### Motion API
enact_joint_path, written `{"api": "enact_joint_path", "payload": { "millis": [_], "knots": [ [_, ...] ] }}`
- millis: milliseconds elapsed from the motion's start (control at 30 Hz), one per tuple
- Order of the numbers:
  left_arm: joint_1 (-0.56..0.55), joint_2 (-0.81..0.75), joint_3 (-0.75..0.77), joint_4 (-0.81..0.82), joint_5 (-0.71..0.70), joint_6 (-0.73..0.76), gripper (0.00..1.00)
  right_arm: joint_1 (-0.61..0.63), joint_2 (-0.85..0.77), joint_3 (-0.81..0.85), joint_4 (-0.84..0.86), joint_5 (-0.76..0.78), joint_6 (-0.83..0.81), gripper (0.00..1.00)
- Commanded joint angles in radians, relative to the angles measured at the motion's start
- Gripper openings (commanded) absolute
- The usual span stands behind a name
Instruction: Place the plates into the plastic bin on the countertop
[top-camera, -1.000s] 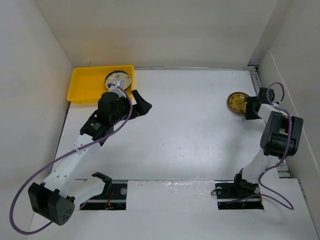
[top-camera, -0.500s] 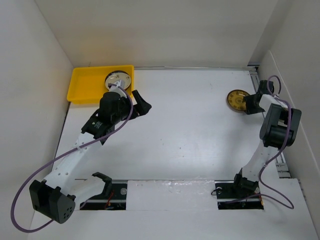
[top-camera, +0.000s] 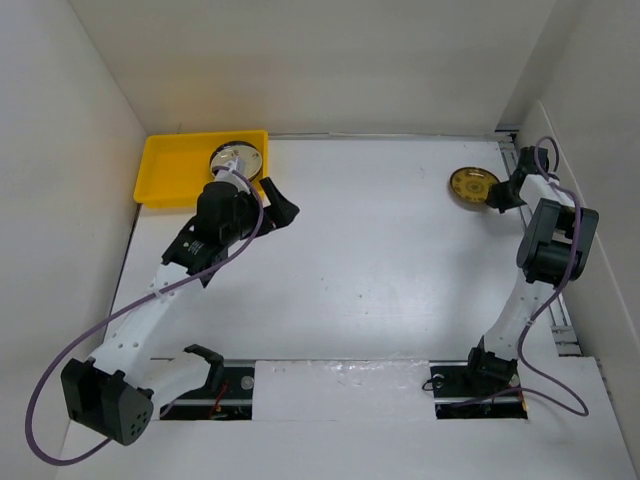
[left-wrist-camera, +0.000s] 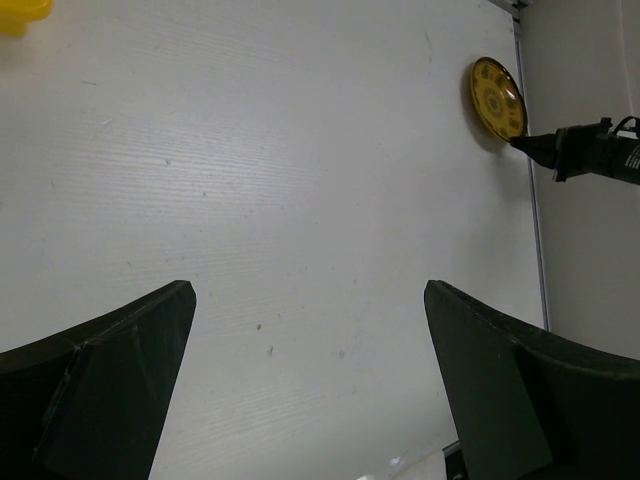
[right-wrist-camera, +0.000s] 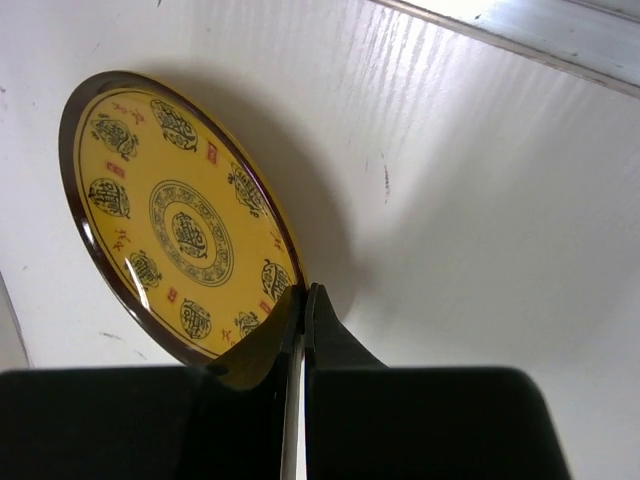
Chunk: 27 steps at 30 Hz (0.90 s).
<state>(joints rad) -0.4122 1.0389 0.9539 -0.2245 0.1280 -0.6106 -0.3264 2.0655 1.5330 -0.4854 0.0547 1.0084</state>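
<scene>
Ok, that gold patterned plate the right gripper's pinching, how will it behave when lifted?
The gold patterned plate looks rigid, so likely no flex. Its glossy face may be slippery, and the right gripper holds only the rim, so it could swing or slip.

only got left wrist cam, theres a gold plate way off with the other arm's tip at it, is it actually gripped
Observer: The right wrist view shows the right gripper pinched shut on the near rim of the brown-and-gold plate.
Operator: ok and wheres the bin, i just see a yellow scrap
Observer: The top view puts the plastic bin in the far left corner of the countertop, on the opposite side from that plate.
Operator: anything in it
Observer: A single plate lies at its right end; the rest shows bare yellow.
</scene>
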Motion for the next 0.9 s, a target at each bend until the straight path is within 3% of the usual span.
{"api": "enact_joint_path", "payload": {
  "millis": [0, 200, 333, 500, 700, 767, 867],
  "knots": [
    [0.013, 0.013, -0.020, 0.043, 0.013, 0.000, 1.00, 0.009, -0.001, -0.006, -0.001, -0.045, -0.042, 0.00],
    [-0.005, 0.101, -0.041, 0.203, 0.102, -0.025, 1.00, 0.131, -0.168, -0.131, 0.126, -0.032, -0.051, 0.00],
    [-0.028, 0.235, 0.012, 0.358, 0.244, -0.025, 1.00, 0.303, -0.293, -0.221, 0.191, 0.042, -0.073, 0.00],
    [-0.028, 0.418, 0.107, 0.422, 0.271, -0.020, 1.00, 0.479, -0.476, -0.349, 0.238, 0.068, -0.106, 0.00],
    [-0.028, 0.495, 0.149, 0.432, 0.266, -0.020, 1.00, 0.634, -0.576, -0.459, 0.324, -0.114, -0.134, 0.00],
    [-0.028, 0.506, 0.161, 0.395, 0.246, 0.005, 1.00, 0.662, -0.628, -0.473, 0.333, -0.115, -0.134, 0.00],
    [-0.019, 0.506, 0.137, 0.405, 0.246, 0.005, 0.97, 0.682, -0.651, -0.473, 0.343, -0.241, -0.145, 0.00]
  ]
}}
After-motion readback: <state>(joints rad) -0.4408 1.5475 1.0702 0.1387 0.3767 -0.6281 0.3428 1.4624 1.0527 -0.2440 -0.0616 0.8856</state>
